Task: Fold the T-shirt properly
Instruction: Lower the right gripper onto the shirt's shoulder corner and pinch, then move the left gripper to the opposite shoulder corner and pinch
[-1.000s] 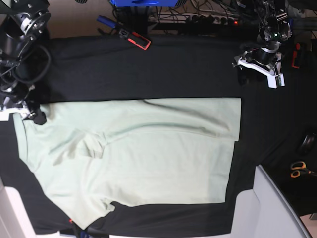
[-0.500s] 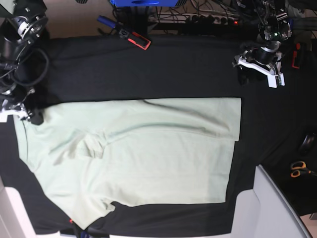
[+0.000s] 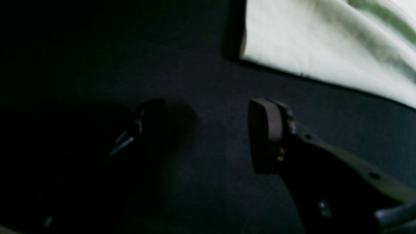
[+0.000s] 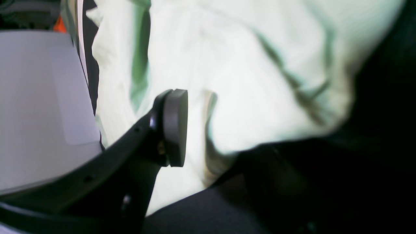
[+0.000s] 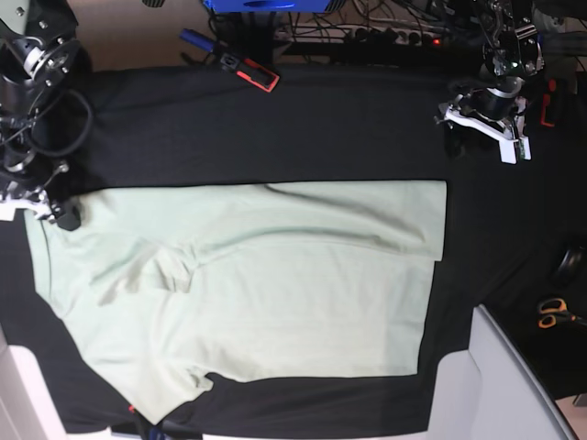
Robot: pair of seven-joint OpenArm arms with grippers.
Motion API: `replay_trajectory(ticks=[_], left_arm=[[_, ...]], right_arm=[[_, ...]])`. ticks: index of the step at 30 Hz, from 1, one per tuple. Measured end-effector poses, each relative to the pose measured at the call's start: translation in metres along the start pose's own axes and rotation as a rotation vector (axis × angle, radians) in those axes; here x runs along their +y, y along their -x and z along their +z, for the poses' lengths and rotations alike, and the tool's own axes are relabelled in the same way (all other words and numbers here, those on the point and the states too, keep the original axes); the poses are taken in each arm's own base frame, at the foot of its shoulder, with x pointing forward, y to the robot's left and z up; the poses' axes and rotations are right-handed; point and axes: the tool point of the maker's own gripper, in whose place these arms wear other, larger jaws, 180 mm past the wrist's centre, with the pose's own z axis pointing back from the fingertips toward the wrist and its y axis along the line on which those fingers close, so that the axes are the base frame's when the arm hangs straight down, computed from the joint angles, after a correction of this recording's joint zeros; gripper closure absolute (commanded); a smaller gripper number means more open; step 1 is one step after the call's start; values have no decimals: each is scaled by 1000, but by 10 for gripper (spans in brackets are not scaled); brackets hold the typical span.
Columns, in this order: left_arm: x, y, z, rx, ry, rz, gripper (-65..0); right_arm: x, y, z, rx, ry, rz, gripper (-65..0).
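Writing: none readable.
T-shirt [image 5: 257, 284]: flat on black tablecloth [image 5: 303, 128].
Left gripper [image 3: 208, 136]: jaws apart, empty.
Right gripper [image 4: 208, 130]: pad beside a shirt fold; grip unclear.

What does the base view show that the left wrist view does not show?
Only the base view shows the whole T-shirt spread flat, the right gripper at its corner, the scissors and the power strip. Only the left wrist view shows the left gripper from close by, jaws apart over the black tablecloth, holding nothing. Both show the tablecloth and a straight edge of the shirt.
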Motion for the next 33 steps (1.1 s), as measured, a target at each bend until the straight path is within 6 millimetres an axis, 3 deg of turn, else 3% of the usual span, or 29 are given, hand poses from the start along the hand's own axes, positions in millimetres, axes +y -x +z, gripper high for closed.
replay_trajectory(ticks=[11,12,14,15,19,23,28,33], left_arm=[[-2,-1,-1,-4,2,4,-388],[-2,-2,-1,-6,4,8,-388],[-2,-2,-1,-6,4,10,-391],[-2,-2,-1,-7,4,10,-393],[-4,-2,-2,-6,8,12,-395],[-11,-13,-8,-34,19,23,-396],[-21,-30,-19,-76,34,50,-506],[-36,-36,-31,-92,53,100,-526]], right_arm=[[-1,-2,0,-12,1,-1,-194],[-1,-3,1,-13,3,1,-157],[-5,-7,3,-14,18,6,-16],[-7,-8,4,-14,25,8,0],[-8,-7,5,-15,27,7,0],[-7,-6,4,-15,26,6,-1],[-7,-6,4,-16,25,6,-1],[-7,-6,4,-14,26,6,-1]])
